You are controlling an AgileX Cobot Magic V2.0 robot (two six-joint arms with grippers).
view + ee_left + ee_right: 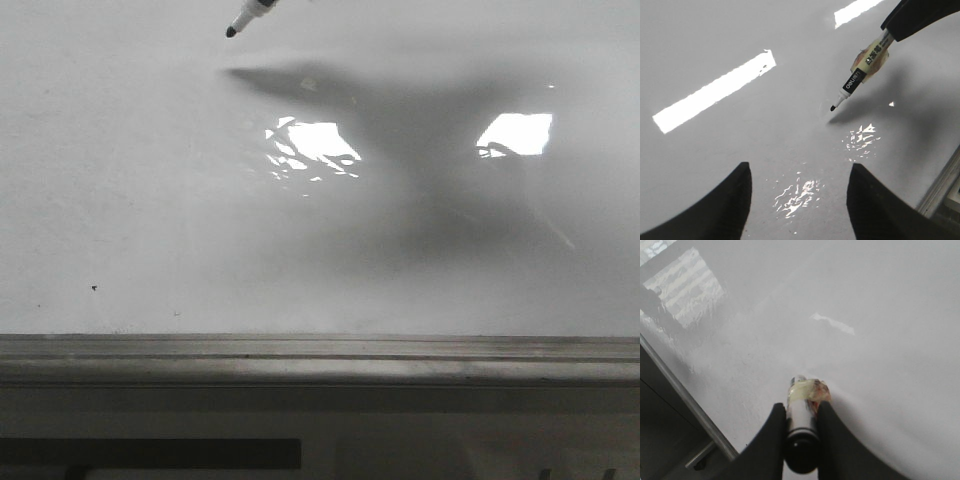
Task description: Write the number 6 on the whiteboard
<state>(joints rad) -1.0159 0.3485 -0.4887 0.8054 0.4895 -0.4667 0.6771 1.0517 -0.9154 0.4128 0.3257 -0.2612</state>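
White glossy whiteboard (150, 200) fills your view, grey ledge (320, 360) along lower edge, no 6 visible. Your right gripper (801, 427) clamps black-tipped marker (855, 82), tip just above board. Your left gripper (799, 200) spread wide, holding nothing.

white whiteboard (150, 200) – black-tipped marker (852, 85)

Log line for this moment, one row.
right gripper: shut on marker | left gripper: open | marker tip above whiteboard | 6: not drawn
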